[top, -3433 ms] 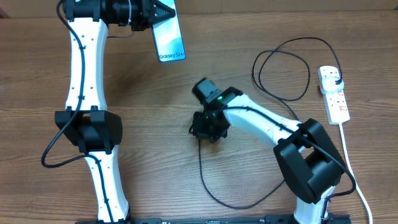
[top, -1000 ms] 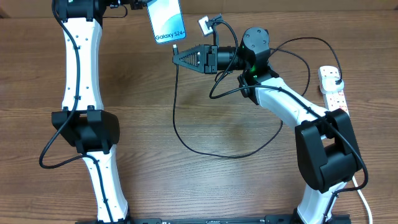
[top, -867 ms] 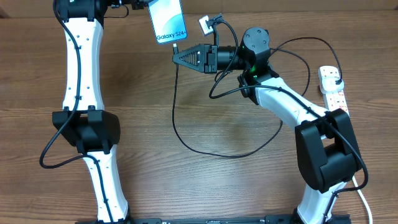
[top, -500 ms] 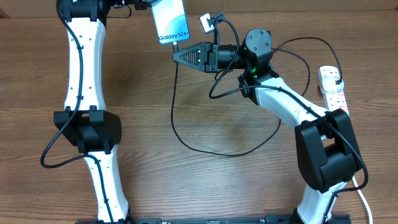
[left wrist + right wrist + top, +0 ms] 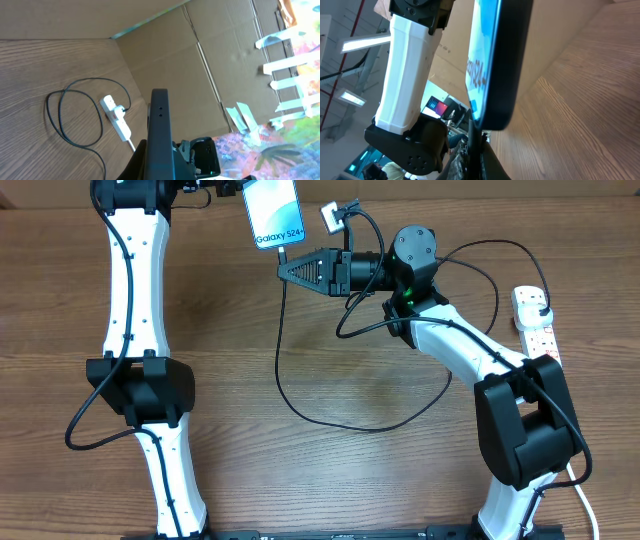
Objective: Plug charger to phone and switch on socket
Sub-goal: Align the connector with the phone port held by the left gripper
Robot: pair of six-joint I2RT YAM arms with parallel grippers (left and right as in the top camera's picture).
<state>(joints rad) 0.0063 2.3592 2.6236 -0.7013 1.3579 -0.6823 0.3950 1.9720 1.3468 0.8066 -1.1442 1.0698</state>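
Left gripper clamped on phone, right gripper just beneath it clamped on charger near the tip, tip at phone's lower edge, can't tell if seated, socket well to the right of right gripper on desk.

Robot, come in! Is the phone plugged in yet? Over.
Left hand shut on phone, held up. Right hand shut on charger, tip at phone's end; can't tell if seated. Nothing between them.
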